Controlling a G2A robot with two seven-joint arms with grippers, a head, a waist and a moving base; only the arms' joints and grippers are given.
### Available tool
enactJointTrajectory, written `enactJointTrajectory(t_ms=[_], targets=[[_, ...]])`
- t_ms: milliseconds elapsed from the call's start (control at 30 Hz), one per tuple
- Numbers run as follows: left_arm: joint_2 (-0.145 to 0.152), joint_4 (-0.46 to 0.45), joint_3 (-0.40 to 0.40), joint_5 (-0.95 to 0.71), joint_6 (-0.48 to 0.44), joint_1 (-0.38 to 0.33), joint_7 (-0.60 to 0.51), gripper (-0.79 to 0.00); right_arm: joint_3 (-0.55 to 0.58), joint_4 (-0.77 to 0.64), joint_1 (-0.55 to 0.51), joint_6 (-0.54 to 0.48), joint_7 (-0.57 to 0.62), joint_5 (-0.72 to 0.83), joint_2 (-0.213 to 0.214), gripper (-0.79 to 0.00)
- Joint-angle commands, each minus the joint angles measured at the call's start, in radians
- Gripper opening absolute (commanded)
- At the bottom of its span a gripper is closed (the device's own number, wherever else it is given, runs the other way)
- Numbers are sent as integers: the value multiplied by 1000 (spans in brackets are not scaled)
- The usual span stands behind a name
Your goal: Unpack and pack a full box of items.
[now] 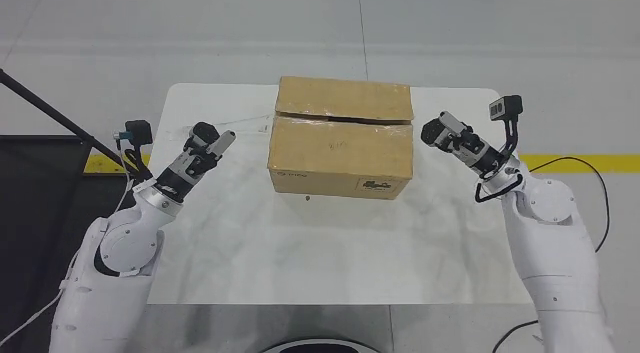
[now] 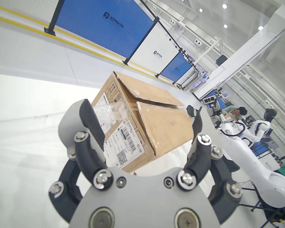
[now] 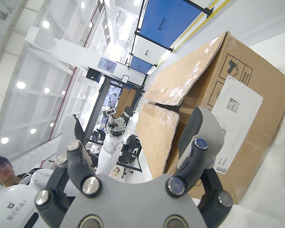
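Top view is showing my left gripper (image 1: 215,137) and right gripper (image 1: 436,129) flanking the box (image 1: 340,158), both open; I'm judging that lifting its flaps (image 1: 345,99) is coming next.

Both arms stretch forward, angled inward toward each other. The left gripper (image 1: 214,138) and the right gripper (image 1: 438,129) each hover with fingers spread wide apart.

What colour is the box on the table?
The box is plain brown cardboard with white labels; the right wrist view shows it best.

Grey floor (image 1: 200,13), yellow line (image 1: 585,162), blue panels (image 2: 97,20), seemingly perforated.
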Motion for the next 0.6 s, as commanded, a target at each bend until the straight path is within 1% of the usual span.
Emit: enactJointTrajectory(t_ms=[0, 167, 367, 467, 567], targets=[[2, 0, -7, -15, -1, 3, -19, 0, -16, 36, 26, -7, 29, 21, -2, 0], [4, -7, -16, -28, 2, 9, -32, 0, -54, 94, 72, -17, 70, 34, -7, 0], [6, -16, -12, -26, -6, 11, -40, 0, -83, 128, 101, -21, 105, 49, -10, 0], [6, -5, -4, -21, -7, 6, -35, 0, -86, 134, 104, -31, 124, 82, -10, 0], [6, 3, 6, -19, -8, 1, -34, 0, -79, 135, 100, -47, 167, 147, -10, 0]])
